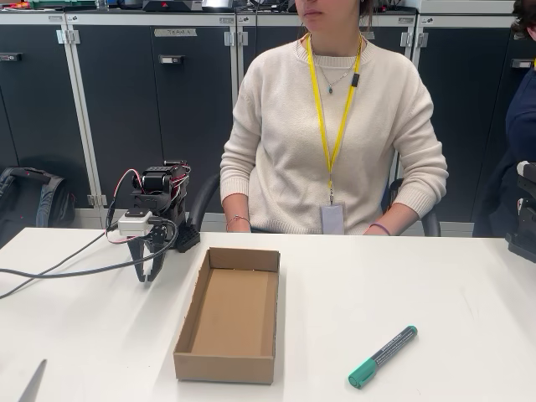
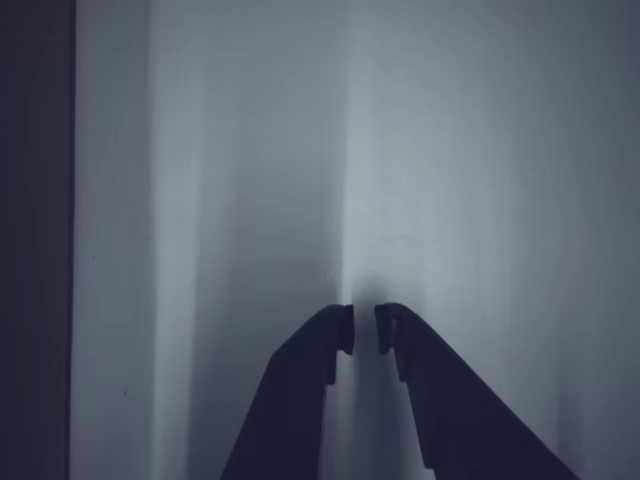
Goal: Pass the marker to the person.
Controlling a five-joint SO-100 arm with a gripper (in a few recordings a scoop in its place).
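claw (image 2: 364,330) nearly closed, empty, marker (image 1: 383,357) lying diagonal on table (image 1: 435,285), teal cap toward near-left

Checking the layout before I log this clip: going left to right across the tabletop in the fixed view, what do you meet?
The robot arm with its gripper pointing down at the table → the empty cardboard tray → the marker, teal cap toward the camera. The person sits behind the table, centre-right.
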